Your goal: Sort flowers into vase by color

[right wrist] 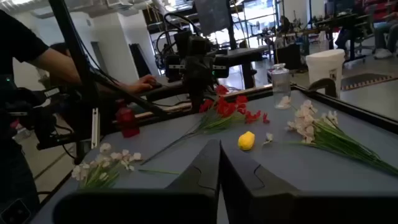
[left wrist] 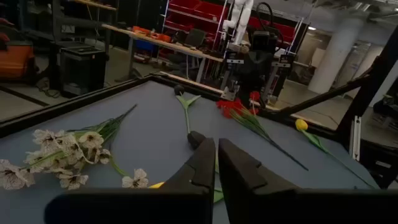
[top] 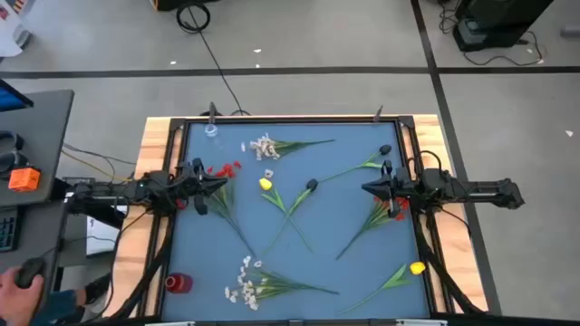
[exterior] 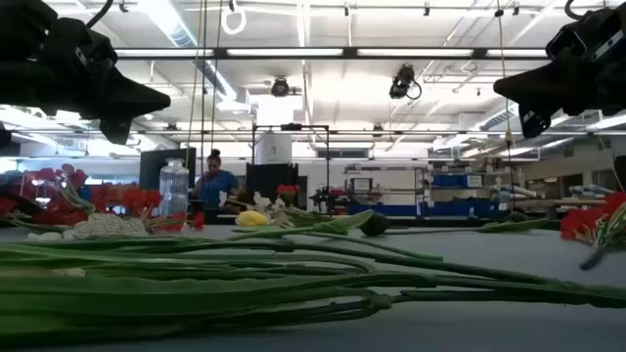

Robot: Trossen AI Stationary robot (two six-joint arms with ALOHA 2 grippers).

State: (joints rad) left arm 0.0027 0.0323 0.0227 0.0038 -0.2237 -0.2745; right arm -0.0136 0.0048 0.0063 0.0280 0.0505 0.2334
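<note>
The clear vase (top: 211, 130) and red vase (top: 178, 283) stand empty on the blue worktop (top: 299, 217). Around its centre lie two white sprigs (top: 263, 148), two red, two yellow, two dark-budded. Left tool (top: 217, 184) and right tool (top: 367, 187) hover, fingers pressed together, holding nothing.

Flowers (top: 288, 206) crowd the table's (top: 344, 272) middle; bare surface lies near its edges.

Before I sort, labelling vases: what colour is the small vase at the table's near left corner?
Red vase; high view shows it best.
</note>
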